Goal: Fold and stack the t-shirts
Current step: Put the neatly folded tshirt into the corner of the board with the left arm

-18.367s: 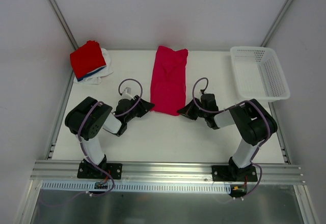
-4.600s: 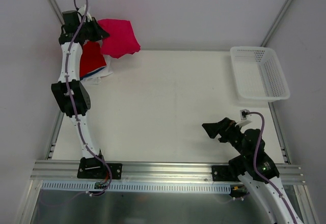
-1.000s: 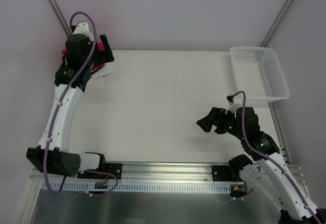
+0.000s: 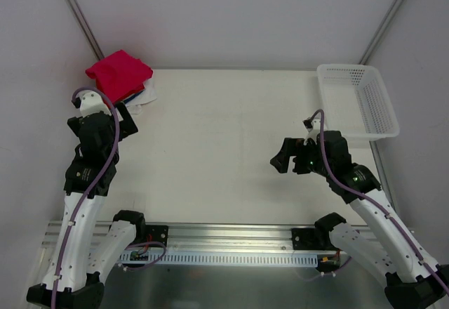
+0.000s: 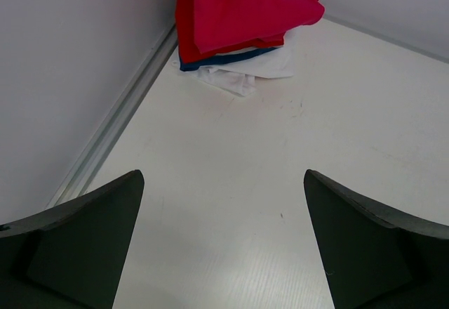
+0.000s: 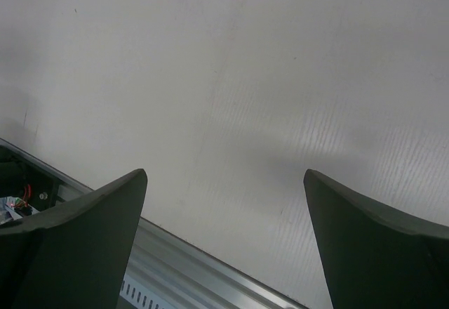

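The folded pink shirt point(image 4: 118, 74) tops the stacked t-shirts point(image 5: 242, 70) in the table's point(image 4: 224, 133) far-left corner, turned cornerwise to the edges and too nearly square to show a long axis. The left gripper point(image 4: 125, 121) is near the stack and the right gripper point(image 4: 279, 161) well apart from it. Both have jaws wide apart, holding nothing.

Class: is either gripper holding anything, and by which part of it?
Nothing is held. The left gripper and the right gripper both stand open and empty; the crimson-pink t-shirt lies apart from both.
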You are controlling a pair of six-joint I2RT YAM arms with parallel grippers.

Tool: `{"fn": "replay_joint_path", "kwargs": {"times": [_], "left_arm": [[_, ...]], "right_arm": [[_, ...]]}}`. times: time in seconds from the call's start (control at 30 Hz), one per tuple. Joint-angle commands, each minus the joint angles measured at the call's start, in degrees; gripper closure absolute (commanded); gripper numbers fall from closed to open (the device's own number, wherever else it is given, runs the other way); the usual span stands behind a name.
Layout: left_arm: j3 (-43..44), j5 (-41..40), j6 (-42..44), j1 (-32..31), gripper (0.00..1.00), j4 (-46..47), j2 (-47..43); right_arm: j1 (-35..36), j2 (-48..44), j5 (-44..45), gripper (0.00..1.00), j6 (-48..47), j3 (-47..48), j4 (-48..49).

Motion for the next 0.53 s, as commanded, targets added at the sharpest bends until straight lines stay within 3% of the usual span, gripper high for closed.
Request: {"fn": "replay_joint_path", "kwargs": {"times": [0.0,0.2,0.5], "left_arm": [[2.8,1.6,0.3,-0.5,0.01,2.7,-0.2],[9.1,0.5,1.6,-0.6,0.01,2.3,6.4],[7.8,5.7,1.3,-0.5,0.01,1.1,8.3]], "right_arm": [[0.3,1.7,0.8,0.00,-1.4,-1.0,3.1],[0.3,3.9,1.7,0.01,-1.4,-2.0,4.5],[0.3,2.3,4.0,0.01,-2.0,-3.1,4.3]]}}
